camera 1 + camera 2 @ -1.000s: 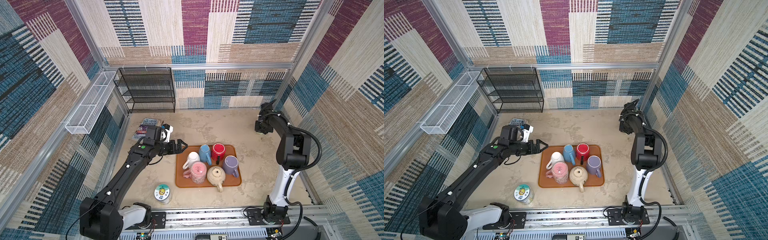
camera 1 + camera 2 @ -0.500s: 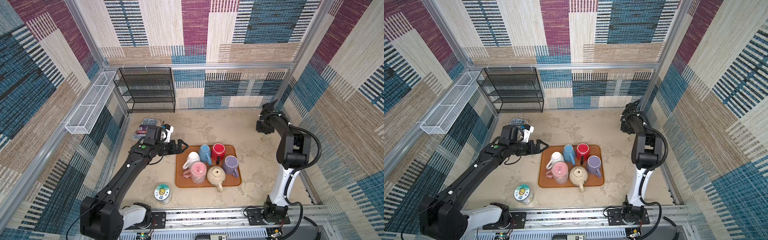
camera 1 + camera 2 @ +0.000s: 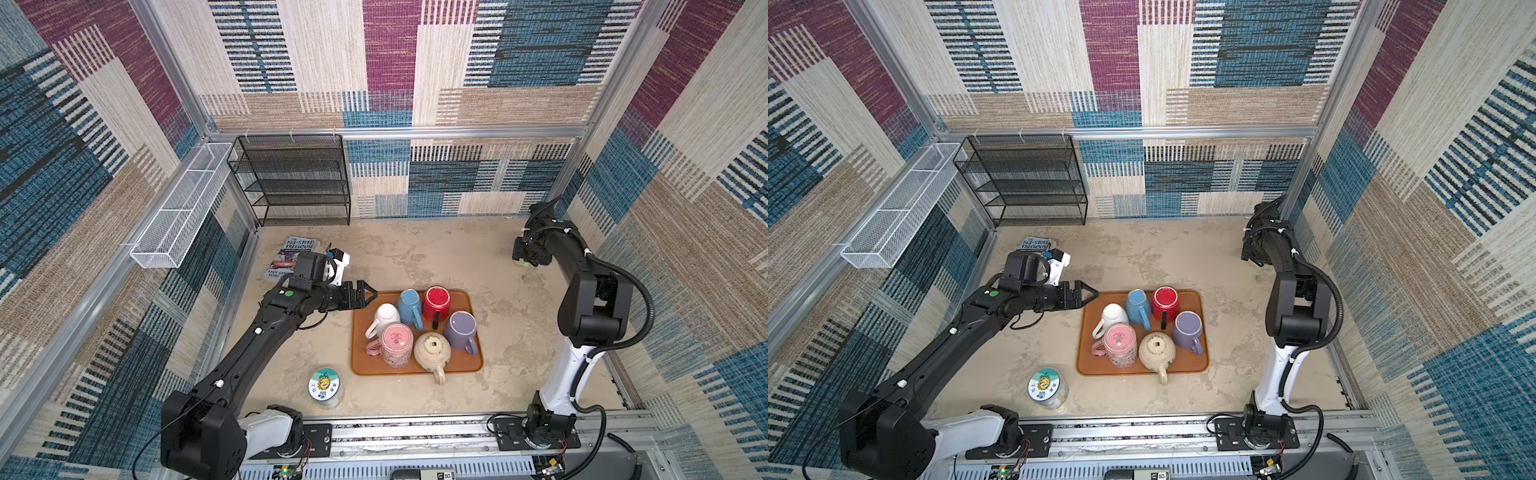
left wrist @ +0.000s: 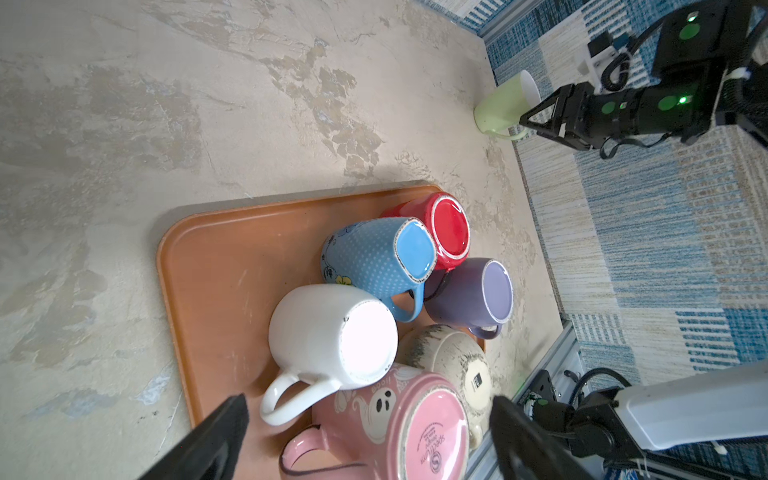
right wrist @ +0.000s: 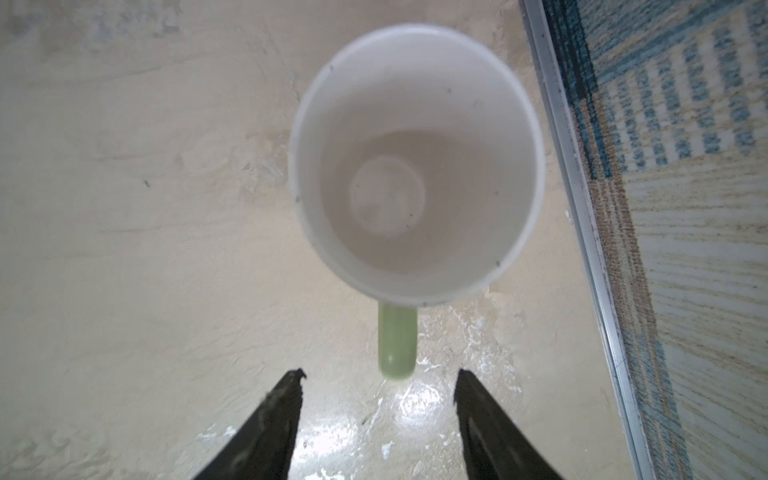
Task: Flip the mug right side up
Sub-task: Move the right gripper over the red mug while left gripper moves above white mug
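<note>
One green mug (image 5: pixel 415 166) upright | right claw (image 5: pixel 380 376) part-open, empty; handle (image 5: pixel 397 340) end between its tips, untouched

By the black right gripper (image 5: pixel 380 374): pale green ceramic mug (image 5: pixel 415 166), white inside. Before the black left gripper (image 4: pixel 366 400): orange tray (image 4: pixel 232 257), red mug (image 4: pixel 451 226), lilac mug (image 4: pixel 494 291), white mug (image 4: pixel 324 328), polka-dotted blue mug (image 4: pixel 365 257), ghost-printed pink mug (image 4: pixel 432 428), speckled cream mug (image 4: pixel 457 361).
</note>
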Available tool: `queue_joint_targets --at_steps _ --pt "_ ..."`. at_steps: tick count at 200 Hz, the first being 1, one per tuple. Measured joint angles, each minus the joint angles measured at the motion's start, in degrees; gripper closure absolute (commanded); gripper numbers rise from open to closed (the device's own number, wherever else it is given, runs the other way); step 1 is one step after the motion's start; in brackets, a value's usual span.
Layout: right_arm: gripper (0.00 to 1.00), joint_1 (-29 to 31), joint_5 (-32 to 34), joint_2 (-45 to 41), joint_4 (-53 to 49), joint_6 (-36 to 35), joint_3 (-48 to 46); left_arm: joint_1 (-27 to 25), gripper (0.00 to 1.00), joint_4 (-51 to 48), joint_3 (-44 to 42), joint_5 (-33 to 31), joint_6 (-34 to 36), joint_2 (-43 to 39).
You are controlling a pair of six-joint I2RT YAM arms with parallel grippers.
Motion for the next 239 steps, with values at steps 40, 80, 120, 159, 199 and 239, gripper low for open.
queue_joint_targets --at_steps 40,80,120,159,199,239 --pt "0.35 3.1 -2.8 -9.3 0.8 0.1 -2.9 -5.7 0.15 -2.9 2.0 -5.5 3.2 1.1" --pt "0.31 11.4 -8.7 -21.8 6.6 -0.6 -11.5 -8.9 0.19 -7.3 4.4 -10.0 7.1 1.4" --pt "0.29 15.2 -21.6 -33.1 17.7 1.9 -27.6 -8.8 0.19 -12.4 4.8 -13.0 12.3 -0.6" --pt "0.29 18.8 -32.6 -38.6 30.6 8.3 -39.0 -8.9 0.21 -15.8 4.7 -14.7 16.0 -1.5" --pt "0.28 20.0 -37.0 -44.5 40.9 13.9 -48.0 -8.9 0.25 -17.6 4.3 -16.3 19.9 -2.1" --pt "0.28 20.1 -38.5 -47.8 45.4 15.9 -52.0 -8.9 0.26 -18.2 2.5 -17.2 22.3 -1.5"
